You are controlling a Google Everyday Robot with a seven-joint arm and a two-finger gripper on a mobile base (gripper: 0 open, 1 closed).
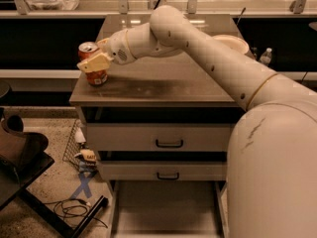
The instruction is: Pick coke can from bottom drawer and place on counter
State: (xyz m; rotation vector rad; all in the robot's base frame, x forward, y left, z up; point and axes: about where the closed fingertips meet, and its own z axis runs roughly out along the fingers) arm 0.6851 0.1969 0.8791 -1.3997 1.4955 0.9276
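The red coke can [94,76] stands upright at the left edge of the counter [163,81], near its front left corner. My gripper [93,63] reaches in from the right, and its pale fingers [89,64] are opening at the can's middle. The can's silver top shows above the fingers, and its base looks to rest on the counter. The bottom drawer [166,207] is pulled out below the cabinet, and its grey floor is bare where it shows. My arm crosses the counter from the lower right.
A white bowl [233,43] sits at the counter's back right. Two shut drawers with black handles [169,144] lie above the open one. A dark chair [20,155] and cables [74,209] are on the floor at left. A small bottle [266,56] stands to the right.
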